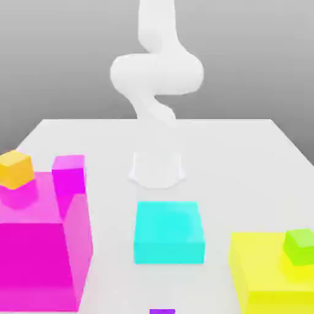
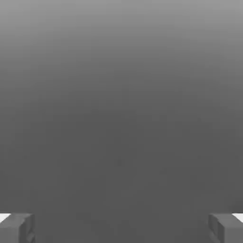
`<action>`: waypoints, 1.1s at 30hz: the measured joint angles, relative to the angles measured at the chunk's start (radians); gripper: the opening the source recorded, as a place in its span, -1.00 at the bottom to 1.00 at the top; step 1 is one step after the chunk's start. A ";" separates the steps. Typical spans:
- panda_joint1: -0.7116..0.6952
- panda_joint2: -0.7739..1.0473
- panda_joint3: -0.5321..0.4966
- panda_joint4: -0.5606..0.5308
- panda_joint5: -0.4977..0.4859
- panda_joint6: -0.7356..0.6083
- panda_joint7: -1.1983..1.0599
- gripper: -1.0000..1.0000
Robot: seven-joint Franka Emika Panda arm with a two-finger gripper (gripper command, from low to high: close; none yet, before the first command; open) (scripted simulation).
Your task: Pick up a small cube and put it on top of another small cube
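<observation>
Tool [image 2: 121, 228] wide open, empty — orange-yellow cube [image 1: 15, 168] atop big magenta block [image 1: 37, 245], purple cube [image 1: 162, 311] apart.

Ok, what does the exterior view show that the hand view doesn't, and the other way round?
Exterior view: the white arm over a white table; the small orange-yellow cube atop a big magenta block, with a small magenta cube beside it; a cyan block; a small green cube on a yellow block; and a sliver of the purple cube at the bottom edge.
Hand view: the gripper, fingertips wide apart with nothing between them.
Shared: just a plain grey backdrop.
</observation>
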 joint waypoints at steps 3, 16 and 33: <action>0.002 0.114 0.000 0.003 0.002 0.033 -0.001 0.00; 0.005 0.586 0.004 0.018 0.006 0.171 0.000 0.00; 0.014 1.202 0.002 0.059 -0.003 0.407 0.010 0.00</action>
